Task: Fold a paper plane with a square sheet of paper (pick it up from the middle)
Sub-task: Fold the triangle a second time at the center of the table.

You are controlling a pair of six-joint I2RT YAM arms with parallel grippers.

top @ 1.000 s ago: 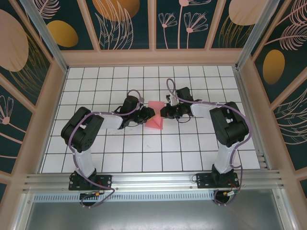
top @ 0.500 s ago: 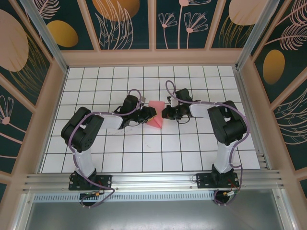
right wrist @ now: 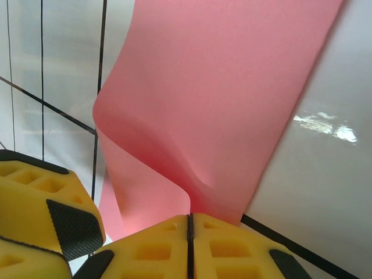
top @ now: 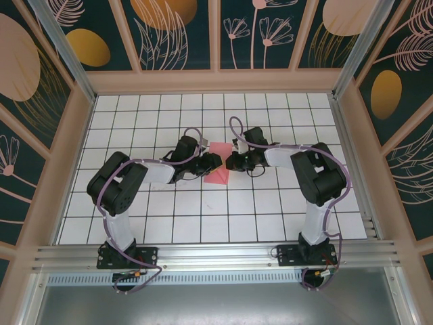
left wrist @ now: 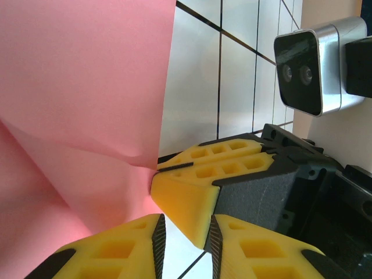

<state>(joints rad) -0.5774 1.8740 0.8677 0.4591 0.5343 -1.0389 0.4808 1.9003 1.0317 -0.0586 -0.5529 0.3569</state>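
Starting with the biggest thing, what did we see from above?

We saw the white gridded table [top: 135, 203], with the left arm [top: 122, 183] and the right arm [top: 318, 176] both reaching in to meet near its middle.

And where was the square sheet of paper [top: 218, 175]?

It sat between the two wrists at the middle of the table, bent into curves rather than lying flat. From the right wrist we saw one part of it rolled over toward the fingers.

What did we make of the right gripper [right wrist: 189, 224]?

Its yellow fingers [right wrist: 145, 250] were pressed together, with an edge of the paper pinched in the seam between them.

And the left gripper [left wrist: 186, 224]?

Its jaws stood a little apart, with a strip of table visible in the gap. The tip of the right gripper's fingers lay just beyond that gap, meeting the paper at a crease. We could not tell whether the left fingers touched the sheet.
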